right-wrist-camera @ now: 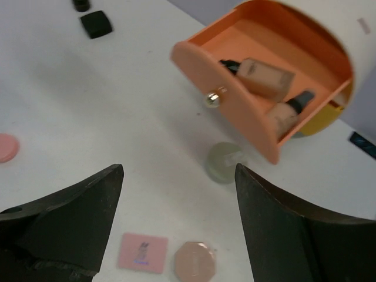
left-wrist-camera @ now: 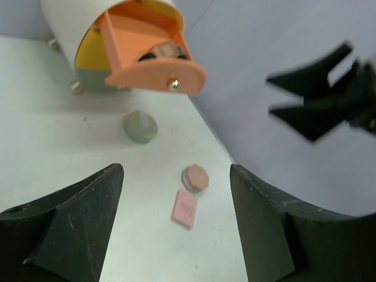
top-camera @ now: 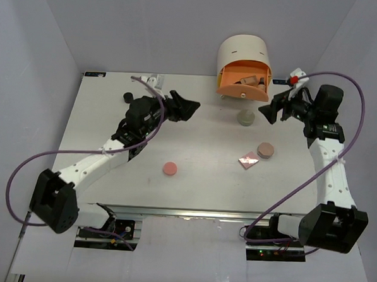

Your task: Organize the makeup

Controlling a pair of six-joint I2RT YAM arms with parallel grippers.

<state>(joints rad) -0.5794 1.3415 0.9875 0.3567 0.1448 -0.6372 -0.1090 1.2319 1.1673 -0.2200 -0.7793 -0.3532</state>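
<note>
A pink round compact (top-camera: 170, 168) lies mid-table. A grey-green compact (top-camera: 245, 118) sits in front of the open orange drawer (top-camera: 244, 84), which holds tan bottles (right-wrist-camera: 264, 76). A tan compact (top-camera: 265, 149) and a pink square palette (top-camera: 249, 160) lie side by side at the right. My left gripper (top-camera: 187, 109) is open and empty above the table, left of the drawer. My right gripper (top-camera: 269, 110) is open and empty, hovering just right of the grey-green compact (right-wrist-camera: 223, 161). Small black jars (right-wrist-camera: 96, 23) show at the far left in the right wrist view.
The cream cylindrical box (top-camera: 243, 55) stands at the back edge with yellow and grey drawers shut below the orange one. Purple walls close in the table on three sides. Each arm trails a purple cable (top-camera: 343, 79).
</note>
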